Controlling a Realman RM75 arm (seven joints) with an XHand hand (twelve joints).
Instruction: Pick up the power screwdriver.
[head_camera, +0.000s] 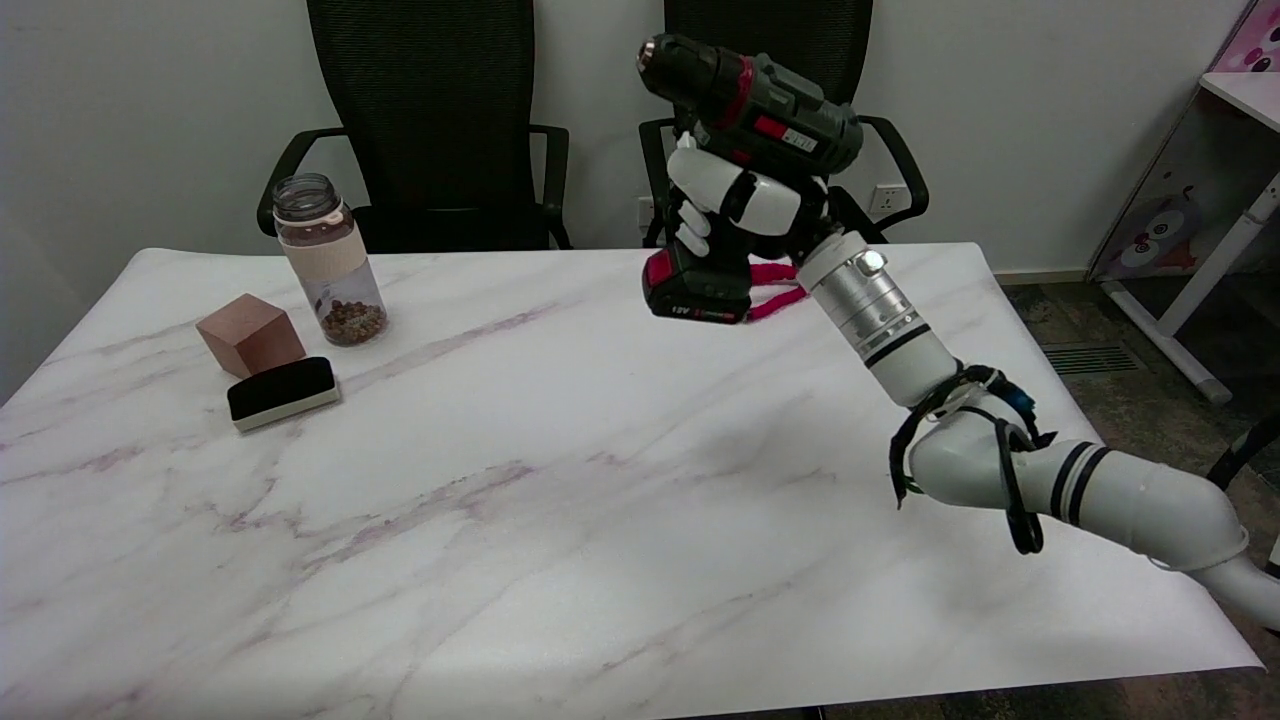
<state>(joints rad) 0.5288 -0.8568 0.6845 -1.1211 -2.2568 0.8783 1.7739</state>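
I am holding the power screwdriver (752, 110) in the air above the far right part of the bench (560, 520), chuck pointing to the upper left, battery pack at the bottom, apparently clear of the marble top; a pink strap (775, 290) is trailing behind the pack. My right hand (735, 205) is wrapping the grip, fingers clamped around it just below the motor body. Judgement: the pick-up itself looks done; the step now is carrying it securely. I am noting that the tool is top-heavy and tilted, so I should be keeping the fingers tight, wrist steady, and any further lift slow; the trigger's position under my fingers I cannot tell. Well apart on the left are sitting a jar (328, 262), a wooden cube (250, 334) and a black eraser (283, 392); no collision risk from them.
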